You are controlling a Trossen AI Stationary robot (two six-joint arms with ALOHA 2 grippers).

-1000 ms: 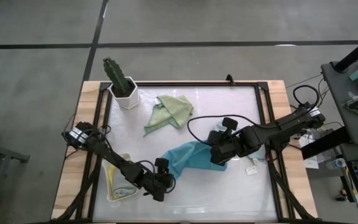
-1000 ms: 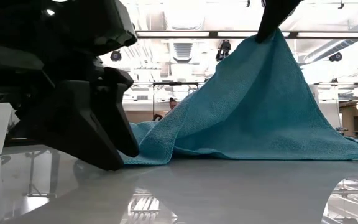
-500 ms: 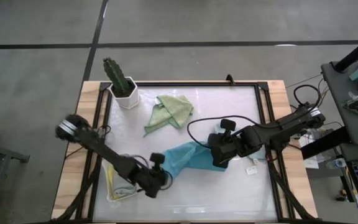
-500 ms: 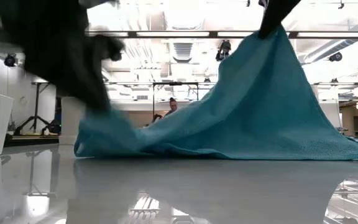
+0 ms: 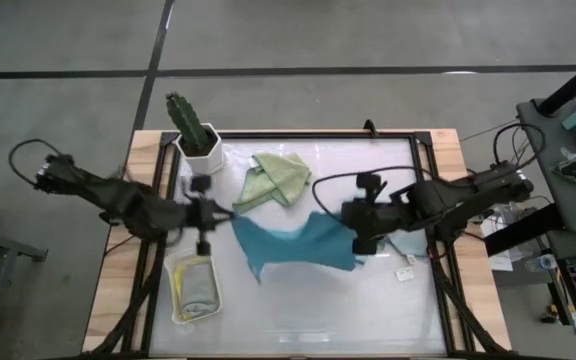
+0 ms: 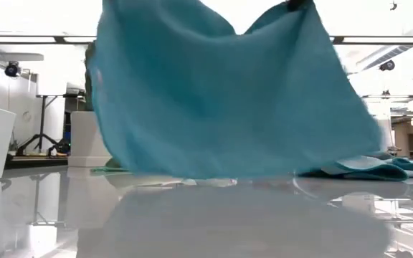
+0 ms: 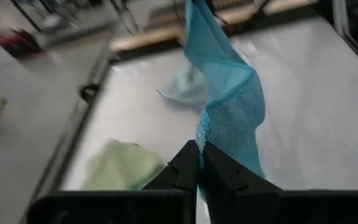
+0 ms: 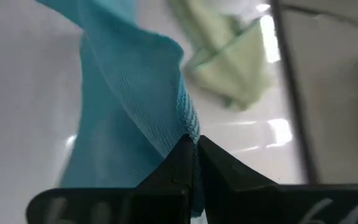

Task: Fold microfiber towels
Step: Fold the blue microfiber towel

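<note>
The teal towel (image 5: 298,245) hangs stretched above mid-table between the two grippers. The left gripper (image 5: 218,212) pinches one corner, its fingers (image 7: 188,165) clamped on the cloth; the right gripper (image 5: 360,240) pinches the other, likewise closed. From the low view the towel fills the scene, with only the right gripper's fingertips showing at the top edge. A green towel (image 5: 273,177) lies crumpled behind, near the cactus pot (image 5: 203,155); the tray (image 5: 196,290) holds folded cloths.

White table (image 5: 388,300), sage green towel (image 5: 278,177), potted cactus (image 5: 196,135), white tray (image 5: 194,290), pale blue towel (image 5: 404,244)
</note>
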